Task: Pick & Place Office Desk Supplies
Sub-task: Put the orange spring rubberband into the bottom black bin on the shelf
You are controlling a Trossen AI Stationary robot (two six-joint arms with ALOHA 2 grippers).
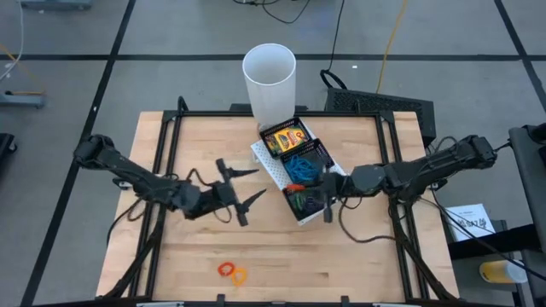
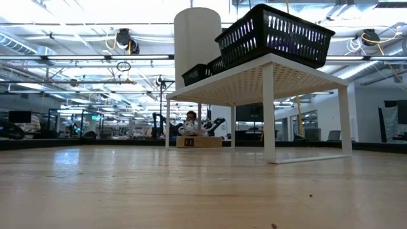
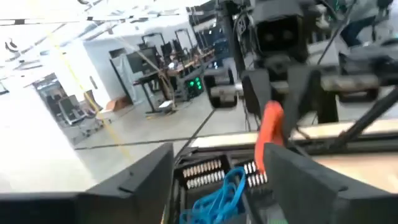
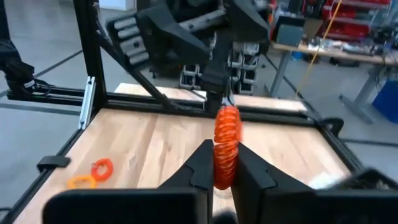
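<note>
My right gripper (image 4: 224, 155) is shut on an orange rubber band (image 4: 226, 134) above the table, beside the black mesh tray (image 1: 320, 153). My left gripper (image 1: 260, 182) faces it from the table's left, open, its fingers spread well to the left of the band (image 3: 272, 127) without touching it. The tray sits on a white riser (image 1: 266, 162) and holds a yellow-and-green crayon box (image 1: 286, 136), blue bands (image 1: 300, 169) and more bands in its near compartment (image 1: 300, 201). A red and an orange band (image 1: 230, 271) lie on the wood near the front edge. My right gripper pinches the orange band's lower part (image 4: 224, 167) between its two fingers. The fingers come level from the table's right. The band is squeezed into a narrow strip that sticks out past the fingertips, its free end (image 4: 227, 118) lifted clear of table and tray.
A tall white cup (image 1: 270, 77) stands behind the tray at the table's far edge. A black frame (image 1: 171, 136) runs around the wooden top. Bare wood lies along the near side around the two loose bands.
</note>
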